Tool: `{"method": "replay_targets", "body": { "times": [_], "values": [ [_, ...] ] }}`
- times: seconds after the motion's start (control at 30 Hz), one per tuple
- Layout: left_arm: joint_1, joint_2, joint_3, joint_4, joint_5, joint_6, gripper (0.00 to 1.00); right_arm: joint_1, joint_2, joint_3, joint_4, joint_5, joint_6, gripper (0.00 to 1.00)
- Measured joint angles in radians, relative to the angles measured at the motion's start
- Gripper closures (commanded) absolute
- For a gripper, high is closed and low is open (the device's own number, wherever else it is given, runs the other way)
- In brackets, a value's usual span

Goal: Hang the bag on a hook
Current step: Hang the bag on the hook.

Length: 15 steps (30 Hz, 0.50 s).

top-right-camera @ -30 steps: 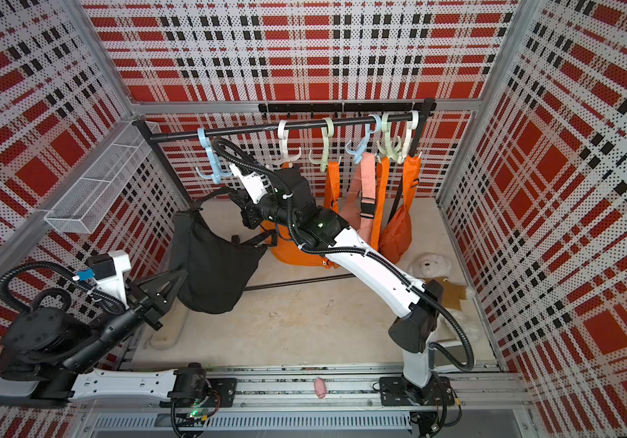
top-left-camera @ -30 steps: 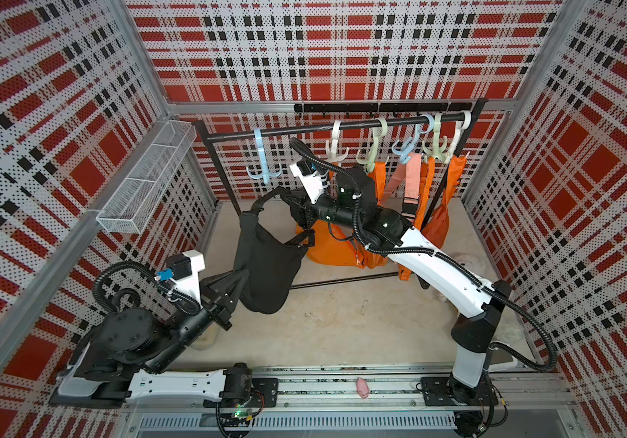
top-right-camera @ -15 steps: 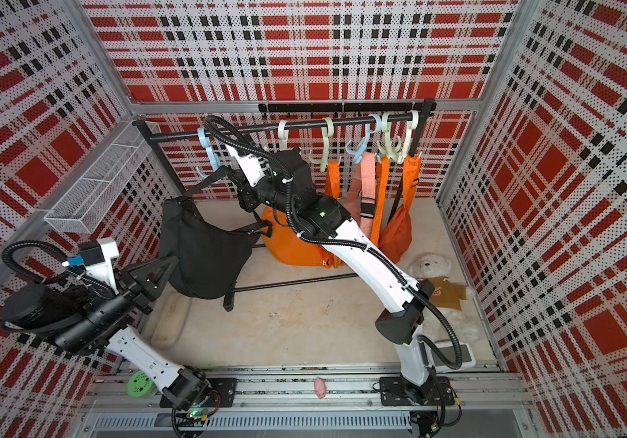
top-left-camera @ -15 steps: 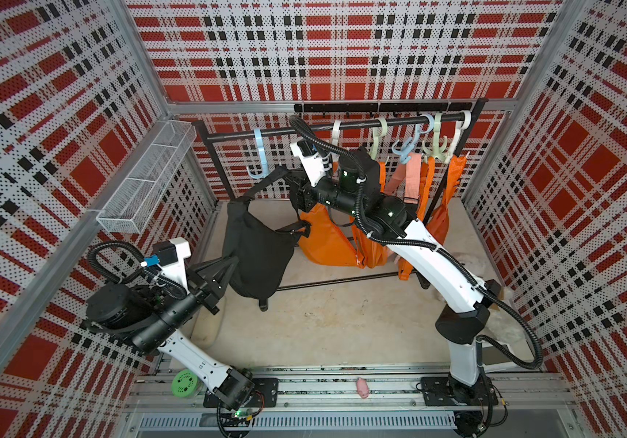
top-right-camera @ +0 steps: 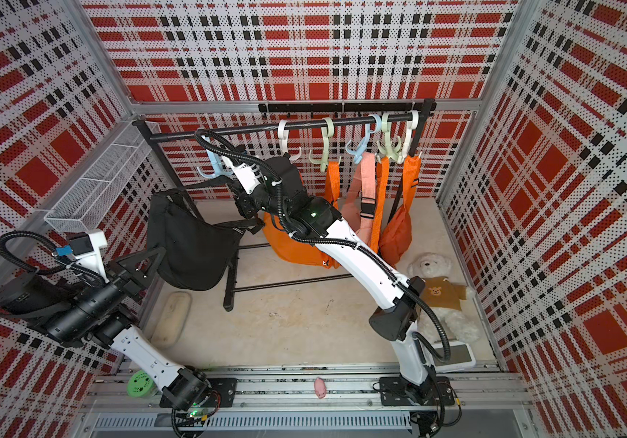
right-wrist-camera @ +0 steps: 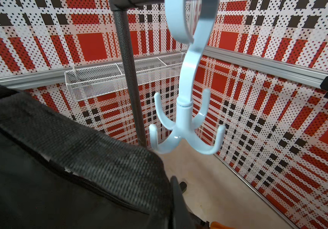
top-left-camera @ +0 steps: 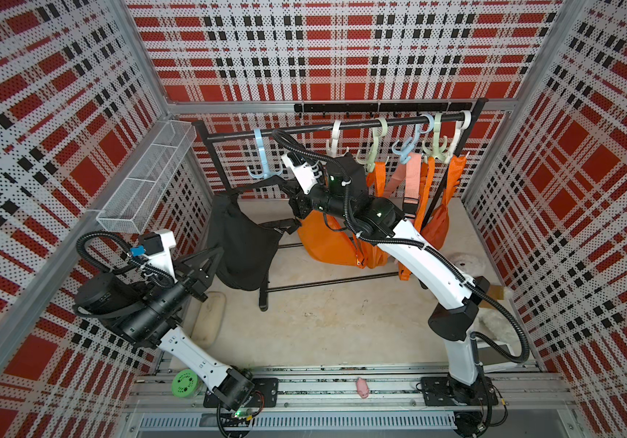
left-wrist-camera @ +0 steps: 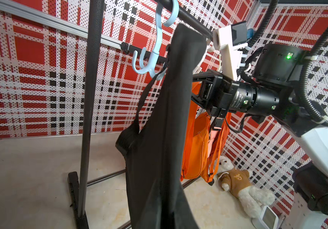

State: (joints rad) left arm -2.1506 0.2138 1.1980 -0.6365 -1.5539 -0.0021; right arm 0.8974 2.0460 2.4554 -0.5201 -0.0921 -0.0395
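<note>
The black bag (top-left-camera: 245, 242) (top-right-camera: 194, 242) hangs in the air between my two grippers, left of the orange bags. My left gripper (top-left-camera: 221, 250) (top-right-camera: 160, 251) is shut on the bag's lower side. In the left wrist view the black cloth (left-wrist-camera: 159, 138) covers its jaws. My right gripper (top-left-camera: 288, 187) (top-right-camera: 239, 188) is shut on the bag's webbing strap (right-wrist-camera: 83, 150), held just below and right of the light blue hook (top-left-camera: 263, 168) (top-right-camera: 213, 169) (left-wrist-camera: 149, 65) (right-wrist-camera: 185, 126). This hook hangs bare on the black rail (top-left-camera: 304, 129), close to the strap.
Several more hooks (top-left-camera: 370, 151) hang further right on the rail, with orange bags (top-left-camera: 334, 242) and a pink strap (top-left-camera: 410, 178) under them. The rack's post (left-wrist-camera: 89, 99) and foot (top-left-camera: 263, 299) stand beside the bag. A wire basket (top-left-camera: 145, 178) is on the left wall. A teddy bear (top-right-camera: 440, 295) lies at right.
Both arms have moved the black bag to the left, towards the blue hook; the left arm's elbow has risen off the rail. Both grips stay shut.
</note>
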Motion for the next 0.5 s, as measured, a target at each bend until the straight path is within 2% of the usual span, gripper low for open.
{"method": "replay_targets", "body": {
  "times": [0.23,0.5],
  "values": [
    [-0.076,0.001,0.053,-0.020,-0.002,0.016,1.00,-0.005,0.035,0.024,0.000,0.010,-0.003,1.00],
    [-0.082,0.019,0.117,-0.071,-0.004,0.011,1.00,-0.020,0.037,0.046,-0.006,0.012,-0.003,1.00]
  ]
}}
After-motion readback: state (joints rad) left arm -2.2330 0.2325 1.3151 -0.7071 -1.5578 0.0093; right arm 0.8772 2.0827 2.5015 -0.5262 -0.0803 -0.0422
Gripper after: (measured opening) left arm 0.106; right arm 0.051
